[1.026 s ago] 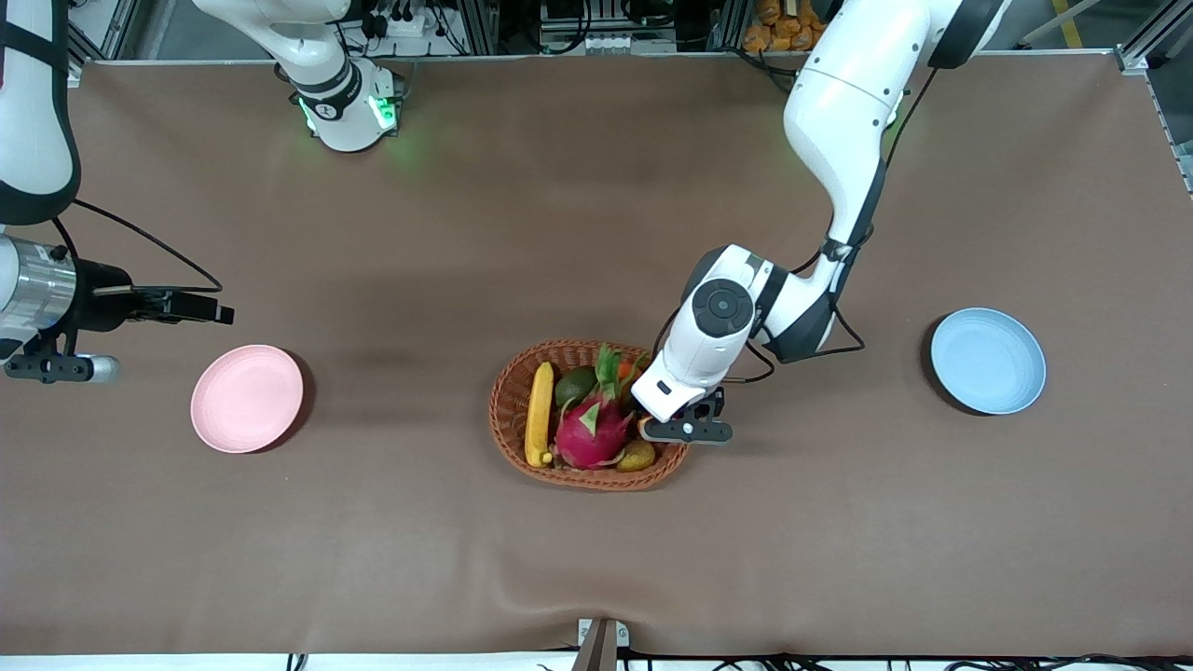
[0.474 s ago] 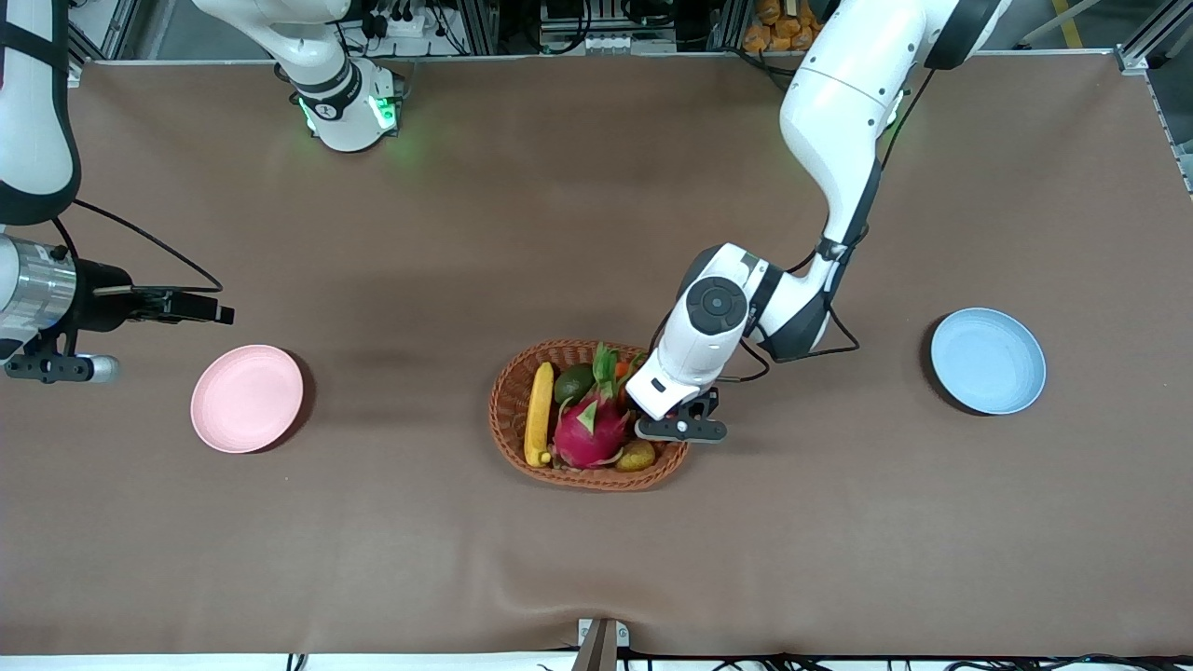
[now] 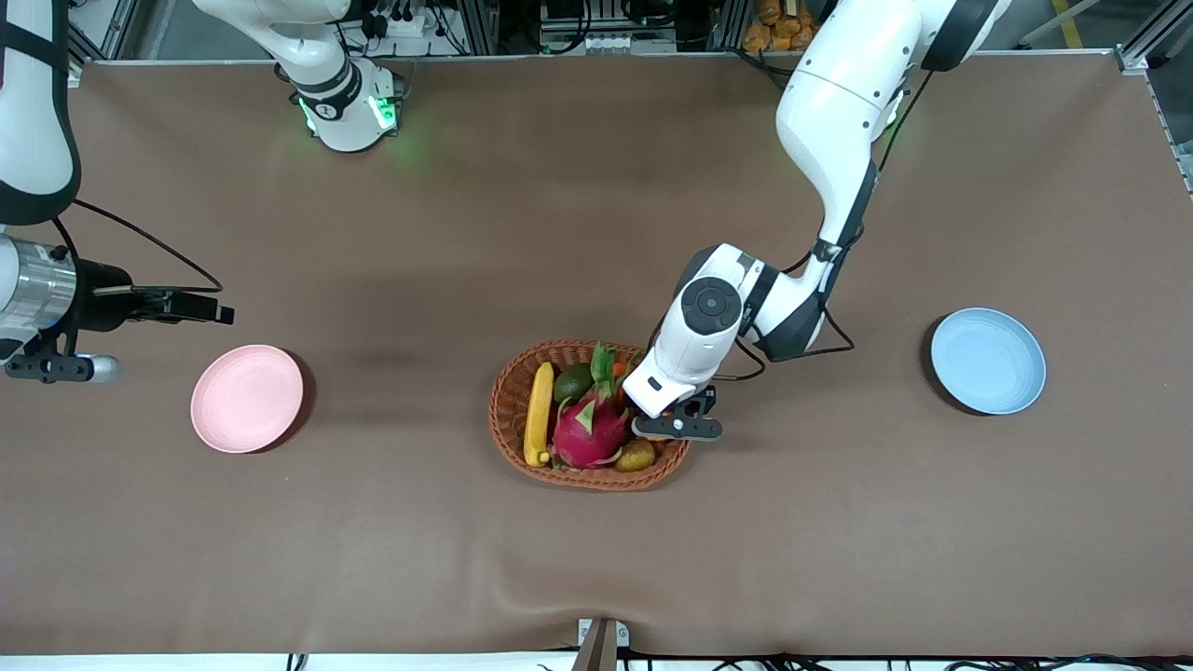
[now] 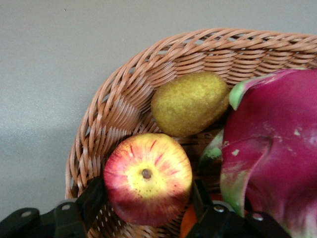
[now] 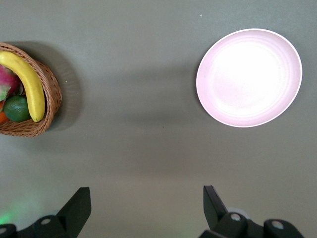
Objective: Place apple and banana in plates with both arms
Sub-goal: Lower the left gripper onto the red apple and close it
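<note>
The apple point(image 4: 147, 171) lies in the wicker basket point(image 3: 503, 410) at its left-arm end, hidden under the left hand in the front view. My left gripper point(image 3: 678, 427) is down in the basket, open, and in the left wrist view point(image 4: 147, 192) one finger stands close on each side of the apple. The banana point(image 3: 539, 413) lies along the basket's right-arm end and also shows in the right wrist view point(image 5: 27, 84). My right gripper point(image 3: 58, 368) waits open and empty point(image 5: 146, 194) over bare table beside the pink plate point(image 3: 247, 398). The blue plate point(image 3: 988, 361) sits empty at the left arm's end.
The basket also holds a magenta dragon fruit point(image 3: 592, 433), a brownish-green pear point(image 4: 190, 101) right beside the apple, a dark green fruit point(image 3: 575, 384) and an orange fruit point(image 3: 623, 370). The dragon fruit point(image 4: 272, 148) presses close to one left finger.
The left arm has shifted a little toward the basket's middle and sunk lower, bringing its fingers round the apple. The right arm has not moved.
</note>
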Available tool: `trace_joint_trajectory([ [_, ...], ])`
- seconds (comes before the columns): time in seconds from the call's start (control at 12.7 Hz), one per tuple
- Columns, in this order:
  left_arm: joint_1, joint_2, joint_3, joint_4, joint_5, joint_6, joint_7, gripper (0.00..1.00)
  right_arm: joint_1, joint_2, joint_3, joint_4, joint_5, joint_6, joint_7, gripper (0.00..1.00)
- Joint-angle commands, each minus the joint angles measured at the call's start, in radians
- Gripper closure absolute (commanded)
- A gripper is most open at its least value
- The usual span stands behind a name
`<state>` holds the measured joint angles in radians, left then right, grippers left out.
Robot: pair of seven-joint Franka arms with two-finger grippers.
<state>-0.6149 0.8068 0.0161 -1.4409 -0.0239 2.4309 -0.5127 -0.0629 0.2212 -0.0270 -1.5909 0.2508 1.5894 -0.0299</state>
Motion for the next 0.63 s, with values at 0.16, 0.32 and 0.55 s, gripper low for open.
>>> trace_joint_trajectory([
  [0.16, 0.001, 0.003, 0.004, 0.013, 0.032, 0.013, -0.012, 0.61, -0.002, -0.002, -0.001, -0.003, 0.016, 0.001, -0.01, 0.0],
  [0.32, 0.007, -0.03, 0.005, 0.016, 0.032, -0.003, -0.012, 0.74, -0.002, -0.002, -0.001, -0.003, 0.016, 0.003, -0.01, 0.0],
  [0.55, 0.015, -0.104, 0.005, 0.013, 0.033, -0.123, -0.012, 0.75, -0.002, -0.002, -0.001, -0.003, 0.016, 0.003, -0.01, 0.0],
])
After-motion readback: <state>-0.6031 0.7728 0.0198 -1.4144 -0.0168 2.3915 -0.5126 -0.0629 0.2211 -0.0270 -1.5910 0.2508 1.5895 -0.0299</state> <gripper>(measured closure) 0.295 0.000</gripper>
